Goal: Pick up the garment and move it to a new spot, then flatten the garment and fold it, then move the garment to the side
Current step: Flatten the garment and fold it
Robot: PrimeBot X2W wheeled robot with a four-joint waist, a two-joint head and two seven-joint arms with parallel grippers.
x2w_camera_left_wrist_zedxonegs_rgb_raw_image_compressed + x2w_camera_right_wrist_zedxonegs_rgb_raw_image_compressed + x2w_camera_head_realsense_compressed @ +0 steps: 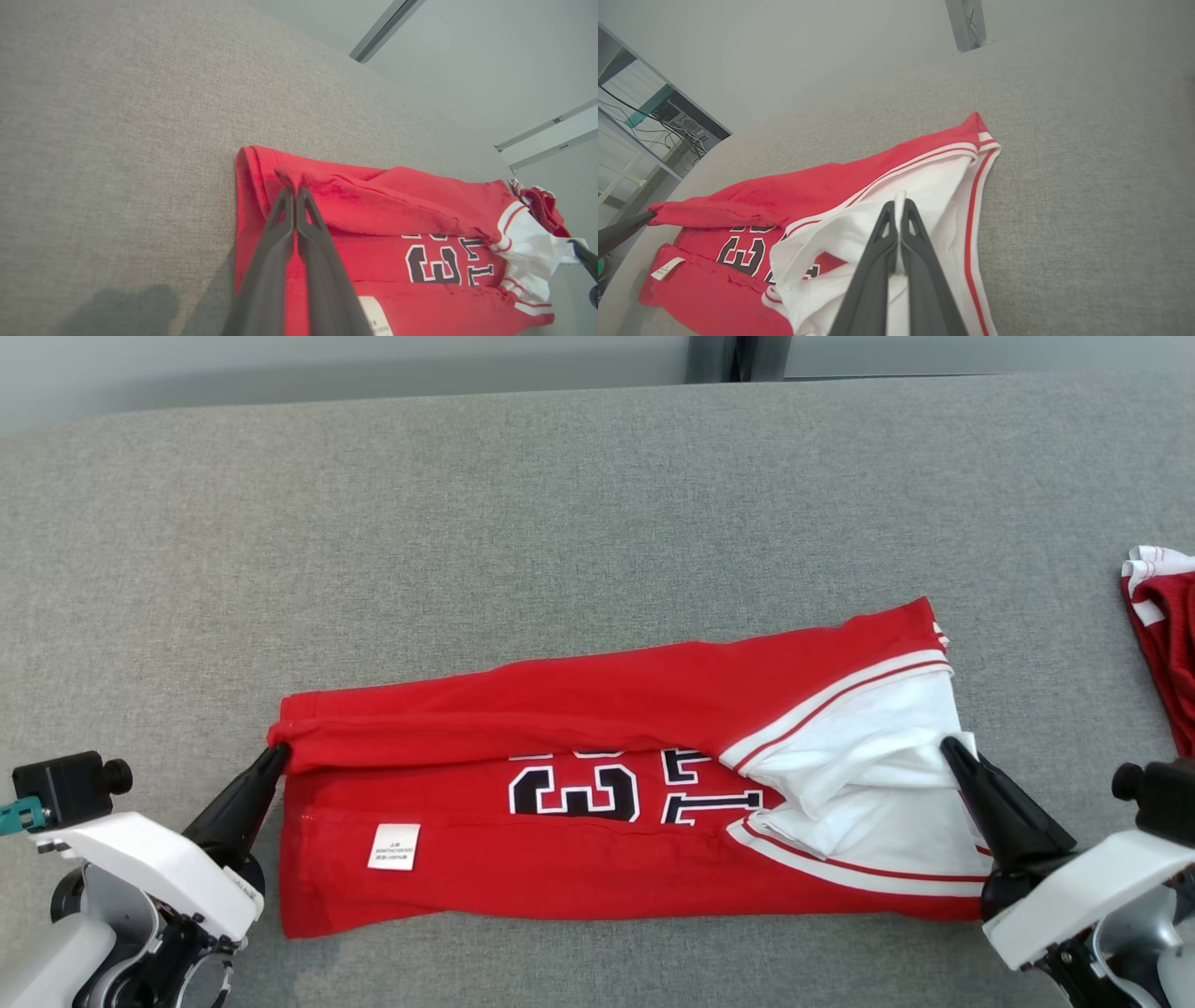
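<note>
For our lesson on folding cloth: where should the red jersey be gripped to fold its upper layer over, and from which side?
Take the red jersey at both ends of its upper layer: the red hem corner and the white fabric. Come in low from each short end, as the shut left gripper and right gripper do. Long and limp, it would likely sag from one hold.

Lay across the grey table point(560, 523) as a red garment point(597, 709) with white, red-striped trim and black, white-edged digits. Was folded lengthwise, far edge rolled toward the near side. Was pinched at the left red corner and right white flap. Bore a small white label point(393, 847) near the left end.
</note>
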